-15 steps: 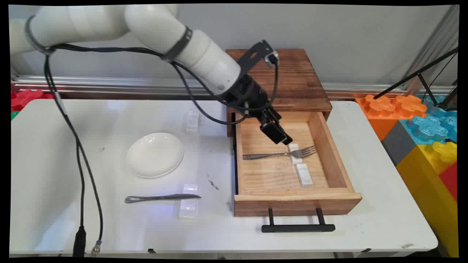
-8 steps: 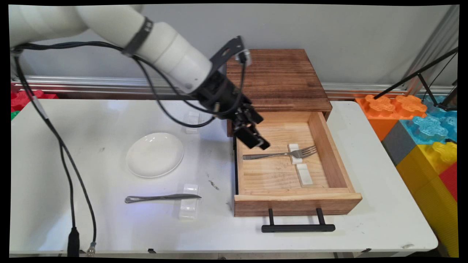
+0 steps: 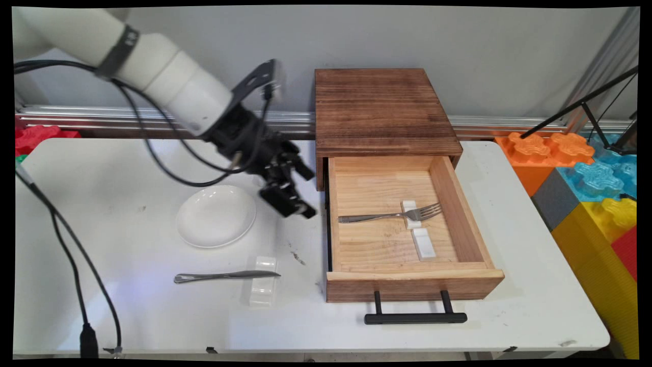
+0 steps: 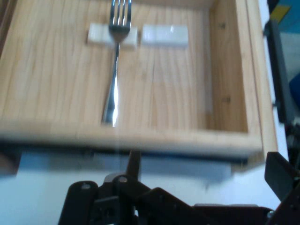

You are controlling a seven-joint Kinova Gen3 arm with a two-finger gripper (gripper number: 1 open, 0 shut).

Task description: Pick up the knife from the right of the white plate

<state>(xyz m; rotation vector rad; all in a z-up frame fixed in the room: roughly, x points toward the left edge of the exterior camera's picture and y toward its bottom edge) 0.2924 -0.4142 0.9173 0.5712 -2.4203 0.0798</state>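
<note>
1. White table [image 3: 153,316] fills the lower main view; a grey wall and a metal rail [image 3: 127,114] run behind it.
2. Toy blocks [image 3: 586,173] in orange, blue, yellow and red stand at right of frame, partly cut off by the frame edge.
3. Arm [image 3: 153,71] enters from the upper left; its upper part is cut off. Black cables [image 3: 76,255] hang from it down to the bottom left.
4. Gripper [image 3: 294,200] hangs above the table at frame centre, between the plate [image 3: 216,216] on its left and the open drawer [image 3: 412,283] on its right. It touches nothing and holds nothing.
5. Finger state: in the main view the fingers stand apart; in the hand view only black linkage and one dark part at lower right show. They are spread, not pressed together.
6. Cabinet [image 3: 382,109], dark wood, stands at centre back. Its drawer is pulled out toward the bottom of the frame, with a black handle [image 3: 415,318] in front.
7. Fork [image 3: 389,215] lies inside the drawer, tines to the right, its neck across a white rest [image 3: 410,214]. A second white rest [image 3: 424,243] lies just below, bare.
8. Knife [image 3: 224,276] lies at lower centre left, its blade end on a clear rest [image 3: 263,288] that is hard to make out against the table.
9. Hand view: fork [image 4: 115,70] and both rests seen over the drawer's side wall [image 4: 140,140]; the drawer's far part is cut off at the top.
</note>
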